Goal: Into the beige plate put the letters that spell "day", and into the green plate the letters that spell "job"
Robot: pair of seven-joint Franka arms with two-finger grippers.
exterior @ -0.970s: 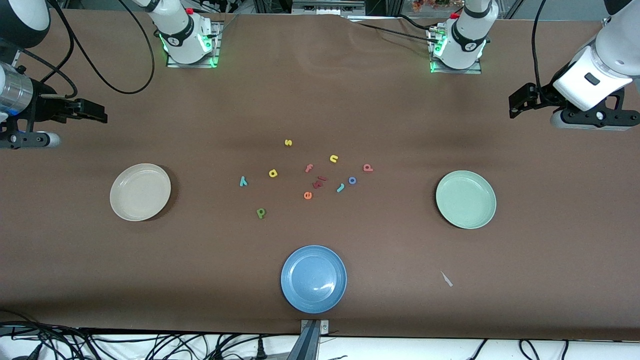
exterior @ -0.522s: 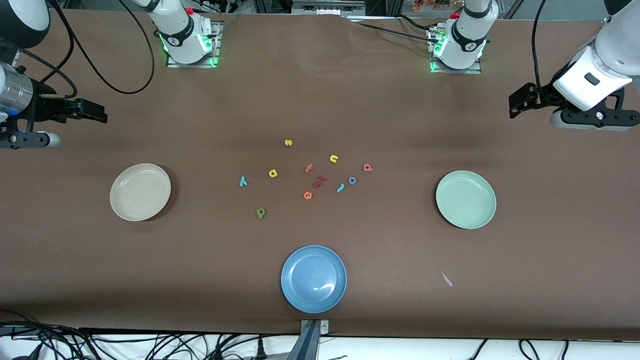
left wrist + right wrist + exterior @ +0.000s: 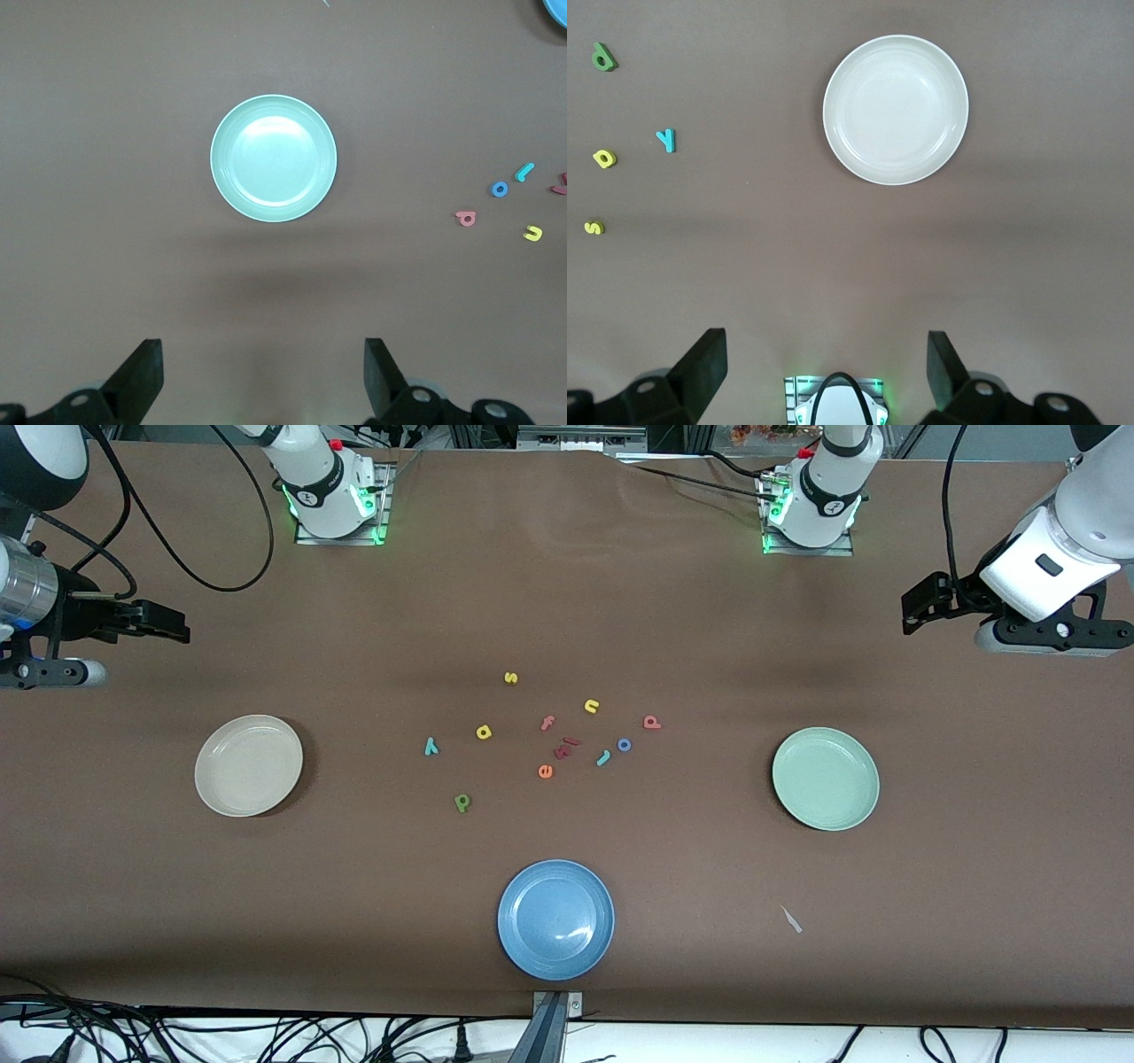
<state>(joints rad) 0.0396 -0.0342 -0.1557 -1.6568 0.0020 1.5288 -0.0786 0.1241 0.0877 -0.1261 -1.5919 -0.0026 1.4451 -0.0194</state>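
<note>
Your left gripper [image 3: 257, 381] hung wide open and empty, high over the table's edge at the left arm's end, with the green plate [image 3: 826, 779] in its wrist view. Your right gripper [image 3: 819, 376] was just as wide open and empty over the edge at the right arm's end, looking down on the beige plate [image 3: 249, 765]. Both arms waited; neither plate held a letter.

All the letters lay loose near the middle of the table. For "day", the green d [image 3: 462, 802] sat nearest the front camera, with the teal y [image 3: 431, 746] and the yellow a [image 3: 483, 732] a little farther from it, all toward the beige plate's side of the cluster. For "job", the teal j [image 3: 603, 757] and the blue o [image 3: 624, 745] were just beside each other, and the salmon b [image 3: 652, 723] lay near them, toward the green plate.

These pieces looked tiny, light and stiff, so you probably needed little squeeze, but they could skid or flip if a finger nudged them. You would likely have done best to straddle each across a straight stem or its narrowest width. The j and o sat close enough that a finger risked knocking the neighbour.
</note>
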